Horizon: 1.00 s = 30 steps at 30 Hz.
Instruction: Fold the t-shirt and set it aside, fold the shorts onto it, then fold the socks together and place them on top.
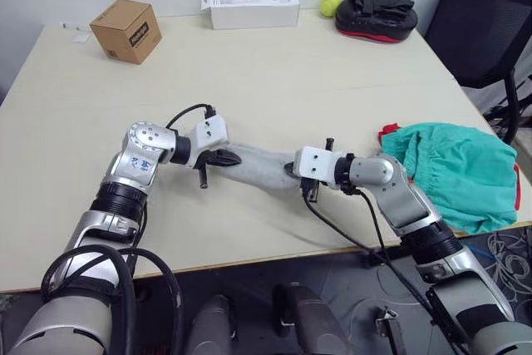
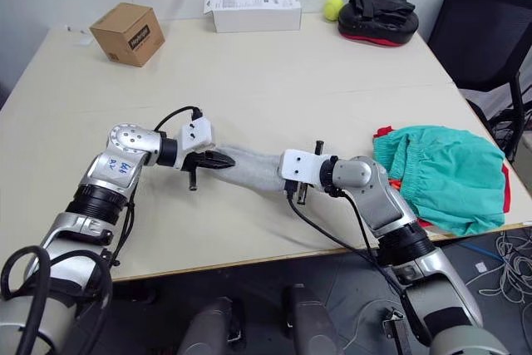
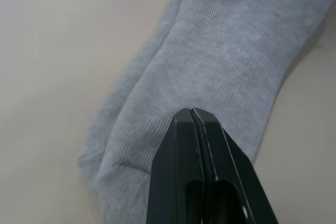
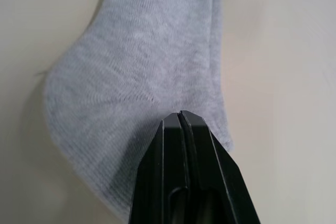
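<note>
The light grey socks (image 1: 259,168) lie flat as one stack on the table, between my two arms. My left gripper (image 1: 229,157) is shut, its tips over the socks' left end; no cloth shows between the fingers (image 3: 178,150). At the right end my right gripper (image 1: 291,170) is shut too, fingers (image 4: 168,156) pressed together over the knit. The teal shorts (image 1: 453,168) lie folded at the table's right edge. They rest on the red t-shirt (image 1: 387,131), of which just the edges peek out.
At the back of the beige table (image 1: 274,72) stand a cardboard box (image 1: 126,31), a white carton (image 1: 251,9), a yellow-green ball (image 1: 331,3) and a black and red pad (image 1: 376,12). A black office chair (image 1: 482,31) stands at the far right.
</note>
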Motion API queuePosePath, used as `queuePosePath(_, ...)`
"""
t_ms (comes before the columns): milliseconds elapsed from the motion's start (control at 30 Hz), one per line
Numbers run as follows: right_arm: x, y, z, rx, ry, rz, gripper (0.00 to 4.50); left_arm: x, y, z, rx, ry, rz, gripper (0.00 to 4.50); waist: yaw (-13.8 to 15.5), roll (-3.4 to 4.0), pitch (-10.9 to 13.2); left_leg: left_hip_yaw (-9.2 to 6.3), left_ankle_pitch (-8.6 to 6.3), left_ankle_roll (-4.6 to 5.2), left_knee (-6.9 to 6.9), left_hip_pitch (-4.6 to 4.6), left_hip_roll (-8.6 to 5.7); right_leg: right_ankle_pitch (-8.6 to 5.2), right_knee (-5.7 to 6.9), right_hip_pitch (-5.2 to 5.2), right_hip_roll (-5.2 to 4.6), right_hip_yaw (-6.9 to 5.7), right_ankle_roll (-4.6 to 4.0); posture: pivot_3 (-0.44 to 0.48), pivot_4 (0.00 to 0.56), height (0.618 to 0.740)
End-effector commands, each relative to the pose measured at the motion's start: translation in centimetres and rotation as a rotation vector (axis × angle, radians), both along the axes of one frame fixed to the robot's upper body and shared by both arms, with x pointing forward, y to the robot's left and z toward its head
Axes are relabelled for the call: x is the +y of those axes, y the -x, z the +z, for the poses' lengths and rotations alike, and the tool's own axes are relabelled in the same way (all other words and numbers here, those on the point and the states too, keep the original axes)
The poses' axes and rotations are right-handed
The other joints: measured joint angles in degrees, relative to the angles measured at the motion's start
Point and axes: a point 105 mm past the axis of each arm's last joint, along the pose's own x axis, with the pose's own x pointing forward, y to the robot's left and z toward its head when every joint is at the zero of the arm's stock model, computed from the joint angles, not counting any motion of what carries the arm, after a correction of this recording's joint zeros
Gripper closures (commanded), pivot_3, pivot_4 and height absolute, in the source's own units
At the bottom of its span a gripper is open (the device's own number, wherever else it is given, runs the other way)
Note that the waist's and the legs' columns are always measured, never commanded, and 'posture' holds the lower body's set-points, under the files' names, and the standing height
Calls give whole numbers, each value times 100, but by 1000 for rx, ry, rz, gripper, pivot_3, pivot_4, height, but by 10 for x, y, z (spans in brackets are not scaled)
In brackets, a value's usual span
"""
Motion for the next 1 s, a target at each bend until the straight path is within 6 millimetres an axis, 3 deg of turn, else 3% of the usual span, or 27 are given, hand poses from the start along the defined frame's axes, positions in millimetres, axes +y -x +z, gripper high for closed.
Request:
queuePosePath(33,11,6,25,-37,-75,32,4500,13,-3,34,-71,85,90,4479,-33,0,0,0,-1,0,-3,2,0,0,0,0,1,0,0,0,150,740)
queuePosePath(133,25,3,26,-23,-99,45,4500,30,-1,50,-19,224,228,4479,-75,0,0,0,-2,-8,-7,6,9,-1,3,-1,10,0,-1,0,150,740)
queuePosePath(233,42,-2,24,-11,-115,63,4500,54,13,53,50,331,384,3866,-162,1,0,-2,-1,-19,-8,7,14,-4,8,-3,13,-2,-5,0,150,740)
queuePosePath(433,52,-11,2,47,-69,80,4500,79,48,27,286,469,654,1966,-152,-1,1,-6,0,-28,-4,3,10,-9,5,-3,5,-2,-2,0,150,740)
queuePosePath(633,45,-16,-25,97,11,69,4500,76,57,3,490,623,833,37,-36,-6,-2,-10,-6,-10,2,4,-4,-5,1,6,-3,2,8,0,150,740)
queuePosePath(767,44,-20,-30,108,8,47,4500,58,54,-12,592,689,842,37,-26,-8,-3,-15,-5,-8,-1,10,-3,-4,3,9,-1,0,8,0,150,740)
queuePosePath(1000,43,-19,-31,113,0,43,4500,39,26,-26,671,761,879,37,-22,-9,-5,-18,-3,-14,-5,28,-4,-3,4,25,-1,-2,8,0,150,740)
